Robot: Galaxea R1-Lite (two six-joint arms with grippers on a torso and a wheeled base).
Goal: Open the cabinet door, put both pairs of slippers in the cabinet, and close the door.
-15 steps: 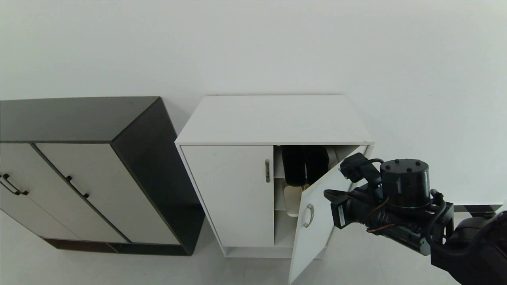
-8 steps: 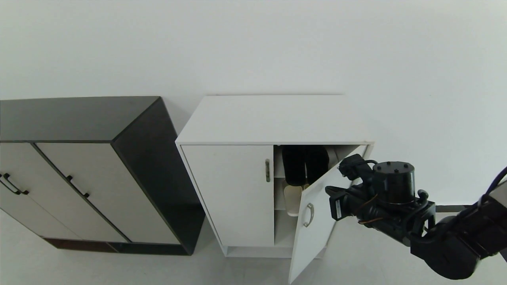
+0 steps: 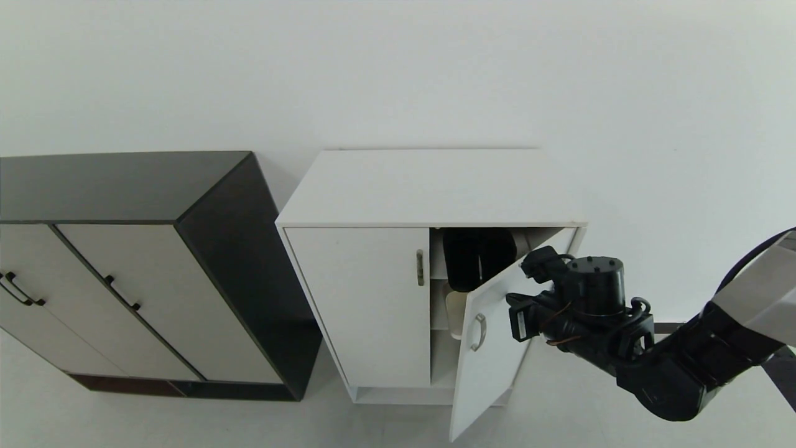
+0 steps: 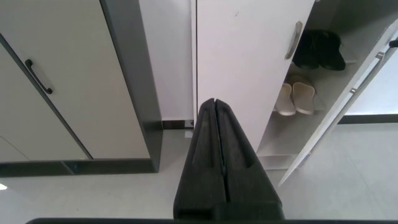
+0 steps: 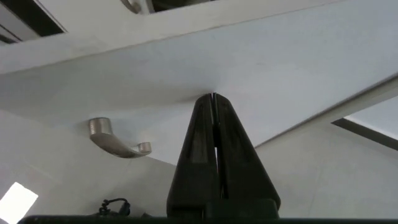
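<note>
The white cabinet [image 3: 429, 186] has its right door [image 3: 491, 348] partly open, and its left door [image 3: 367, 298] is closed. Black slippers [image 3: 476, 258] sit on the top shelf, beige slippers [image 3: 456, 308] on the shelf below, half hidden by the door. My right gripper [image 3: 513, 309] is shut, its tip against the door's outer face, right of the door handle [image 3: 479, 331]. The right wrist view shows the shut gripper [image 5: 214, 98] touching the door [image 5: 280, 62] near the handle [image 5: 118, 140]. My left gripper [image 4: 215, 102] is shut and holds nothing, low in front of the cabinet, with both pairs [image 4: 320, 50] [image 4: 295, 98] in sight.
A dark cabinet [image 3: 124, 186] with pale doors stands close to the left of the white one. A white wall runs behind both. Grey floor [image 3: 559, 410] lies open in front and to the right.
My right arm has moved left and toward the cabinet, pushing the right door further toward shut. The door now covers more of the beige slippers.
</note>
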